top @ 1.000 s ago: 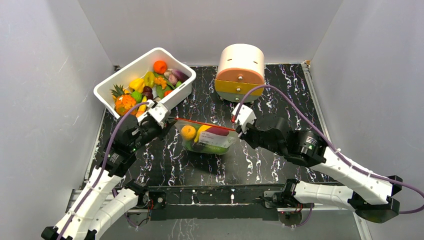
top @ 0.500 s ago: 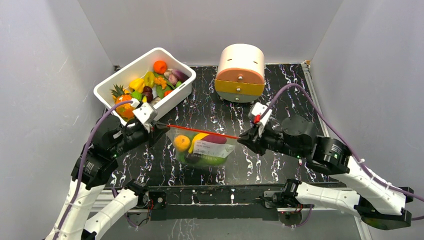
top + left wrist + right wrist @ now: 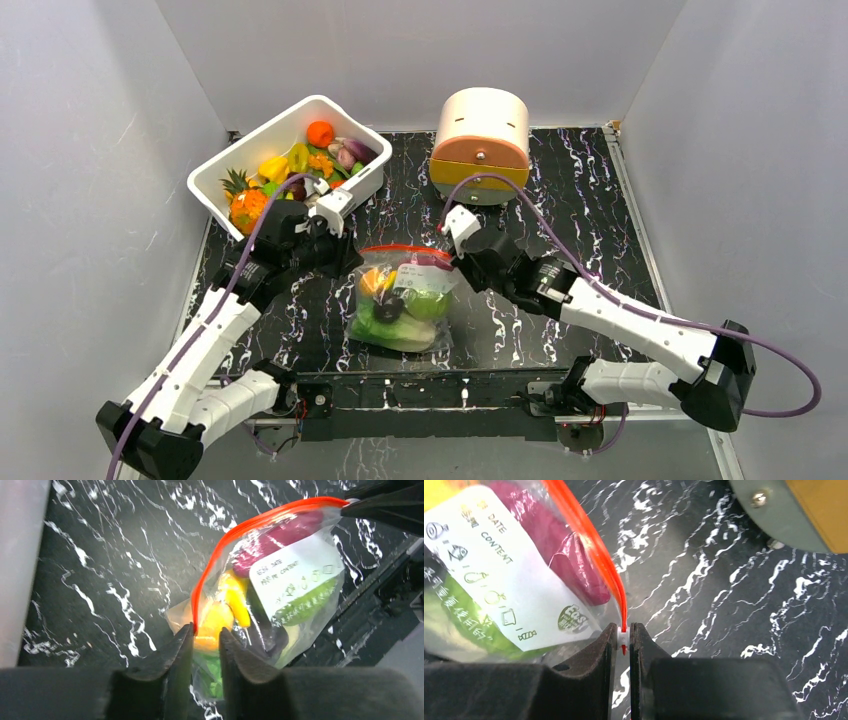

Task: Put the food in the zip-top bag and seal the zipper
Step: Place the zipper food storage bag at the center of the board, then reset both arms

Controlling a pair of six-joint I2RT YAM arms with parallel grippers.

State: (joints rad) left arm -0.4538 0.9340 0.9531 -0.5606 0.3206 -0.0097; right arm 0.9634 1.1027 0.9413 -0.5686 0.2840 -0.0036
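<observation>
Slack shows in the crinkly clear zip-top bag point(image 3: 405, 298), a moment ago stretched taut, now hanging mid-frame over the black marbled tabletop point(image 3: 560, 190) with the colourful toy food point(image 3: 428, 305) inside. The left fingers point(image 3: 181, 647) have parted narrowly at one end of the orange-red zipper point(image 3: 405, 248). The right fingers point(image 3: 606, 650) pinch the other end. Sealing looks done.

Overhead plus wrist close-ups of bag point(image 3: 418, 325)

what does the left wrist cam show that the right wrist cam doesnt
Only the left wrist view: the left gripper, jaws slightly apart at the bag corner, and the zipper along its whole length. Only the right wrist view: the drawer box base with a screw. Both: the right gripper shut on the zipper's far end, the white label, the purple piece and the marbled table.
</observation>
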